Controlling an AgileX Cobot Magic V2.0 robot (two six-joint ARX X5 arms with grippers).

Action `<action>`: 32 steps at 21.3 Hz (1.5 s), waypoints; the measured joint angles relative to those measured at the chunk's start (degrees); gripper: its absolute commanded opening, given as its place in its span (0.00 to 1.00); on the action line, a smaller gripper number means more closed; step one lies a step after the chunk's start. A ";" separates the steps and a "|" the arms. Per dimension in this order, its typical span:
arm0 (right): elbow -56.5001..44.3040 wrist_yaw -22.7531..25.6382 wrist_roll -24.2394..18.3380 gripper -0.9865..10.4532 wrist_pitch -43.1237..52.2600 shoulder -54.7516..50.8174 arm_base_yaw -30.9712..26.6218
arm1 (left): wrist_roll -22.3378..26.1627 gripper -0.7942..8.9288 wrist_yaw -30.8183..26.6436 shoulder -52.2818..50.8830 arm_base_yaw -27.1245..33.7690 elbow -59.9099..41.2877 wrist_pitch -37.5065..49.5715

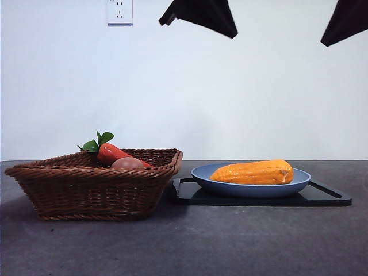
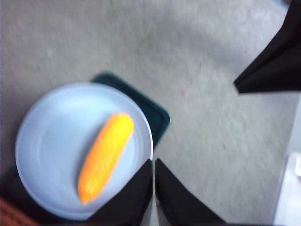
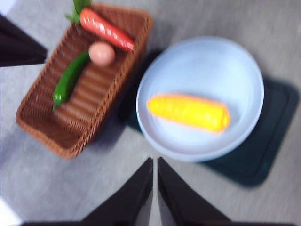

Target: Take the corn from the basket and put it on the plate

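Observation:
The orange-yellow corn [image 1: 256,172] lies on its side on the blue plate [image 1: 299,183], free of any gripper; it also shows as the corn [image 2: 104,157] on the plate [image 2: 51,141] and as the corn [image 3: 188,111] on the plate [image 3: 207,61]. The brown wicker basket [image 1: 86,192] stands left of the plate, also seen as the basket [image 3: 94,94]. My left gripper [image 2: 154,162] is shut and empty, high above the plate's edge. My right gripper [image 3: 154,161] is shut and empty, high above the table near the plate and basket.
In the basket lie a red-orange carrot [image 3: 106,29] with green leaves, a pinkish egg-shaped item [image 3: 101,52] and a green pepper [image 3: 69,78]. A flat black tray [image 1: 322,195] sits under the plate. Both arms show as dark tips [image 1: 201,14] at the top of the front view.

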 measured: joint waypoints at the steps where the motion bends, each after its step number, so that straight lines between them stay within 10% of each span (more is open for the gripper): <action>1: 0.00 0.02 -0.02 0.09 1.09 0.02 0.00 | 0.02 0.09 -0.07 0.00 0.04 0.00 1.29; 16: 0.00 -0.02 -0.13 0.09 22.45 0.07 -0.07 | 1.31 0.09 -1.51 -18.32 19.26 -1.77 4.94; 32: 0.00 0.00 -0.26 0.09 32.33 0.07 -0.24 | -0.02 0.09 -1.57 -62.93 44.00 -57.02 35.82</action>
